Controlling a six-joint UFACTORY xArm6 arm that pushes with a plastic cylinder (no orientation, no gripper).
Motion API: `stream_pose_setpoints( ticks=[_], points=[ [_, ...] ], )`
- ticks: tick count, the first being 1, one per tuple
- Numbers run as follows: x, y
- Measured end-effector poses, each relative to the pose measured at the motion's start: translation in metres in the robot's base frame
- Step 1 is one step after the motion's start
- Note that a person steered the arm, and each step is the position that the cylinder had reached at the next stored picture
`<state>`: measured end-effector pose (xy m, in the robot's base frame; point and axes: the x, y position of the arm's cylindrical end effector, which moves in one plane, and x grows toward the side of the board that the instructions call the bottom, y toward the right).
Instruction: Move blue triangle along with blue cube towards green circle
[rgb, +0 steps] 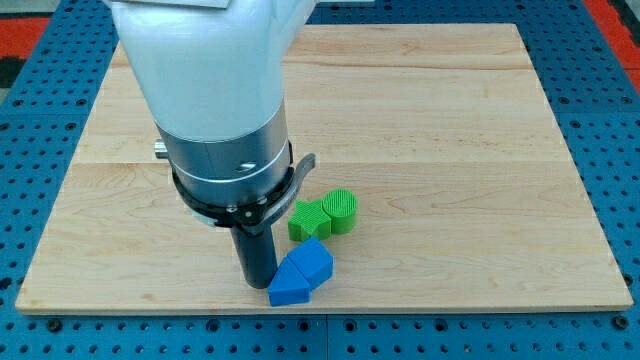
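A blue triangle (289, 285) lies near the board's bottom edge, touching a blue cube (313, 262) just up and to its right. A green circle (341, 208) sits further up and right. My tip (254, 283) rests on the board right against the left side of the blue triangle and blue cube. The arm's white and grey body hides the board above and left of the tip.
A green star-shaped block (309, 220) lies between the blue cube and the green circle, touching the circle's left side. The wooden board (480, 150) sits on a blue perforated table; its bottom edge is close below the blue triangle.
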<state>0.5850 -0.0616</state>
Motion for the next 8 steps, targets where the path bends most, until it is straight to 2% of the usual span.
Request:
stream_pose_setpoints(
  ticks=[1, 2, 3, 6, 8],
  points=[
    [-0.005, -0.038],
    [0.015, -0.086],
    [0.034, -0.087],
    [0.033, -0.014],
    [0.032, -0.005]
  ],
)
